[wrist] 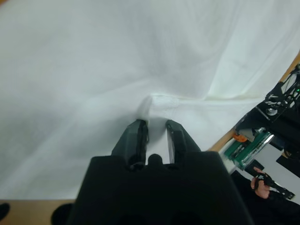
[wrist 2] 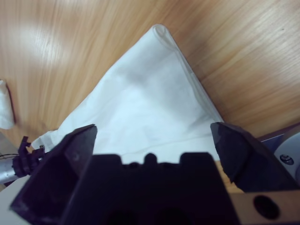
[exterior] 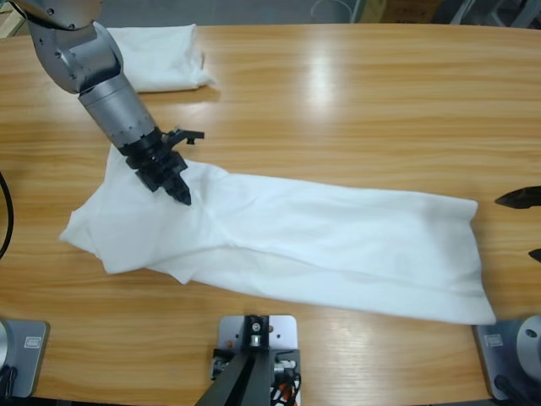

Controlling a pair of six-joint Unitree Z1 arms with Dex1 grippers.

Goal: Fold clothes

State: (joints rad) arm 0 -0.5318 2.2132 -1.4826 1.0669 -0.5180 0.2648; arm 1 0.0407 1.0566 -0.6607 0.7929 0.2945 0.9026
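Note:
A white T-shirt [exterior: 338, 241] lies on the table as a long band running left to right, bunched at its left end. My left gripper [exterior: 179, 193] comes down from the upper left onto that bunched end. In the left wrist view its jaws stand close together with a raised ridge of the shirt [wrist: 154, 101] pinched at their tips, my left gripper [wrist: 156, 126] being shut on the cloth. My right gripper [exterior: 526, 227] hovers wide open just off the shirt's right end. In the right wrist view, my right gripper [wrist 2: 153, 127] faces the shirt's pointed corner [wrist 2: 159, 35], holding nothing.
A folded white T-shirt [exterior: 161, 55] lies at the table's back left and shows as a white scrap [wrist 2: 4, 110] in the right wrist view. Bare wooden table [exterior: 355, 101] stretches behind the long shirt. A person's bare hand [wrist: 262, 180] shows beyond the table edge.

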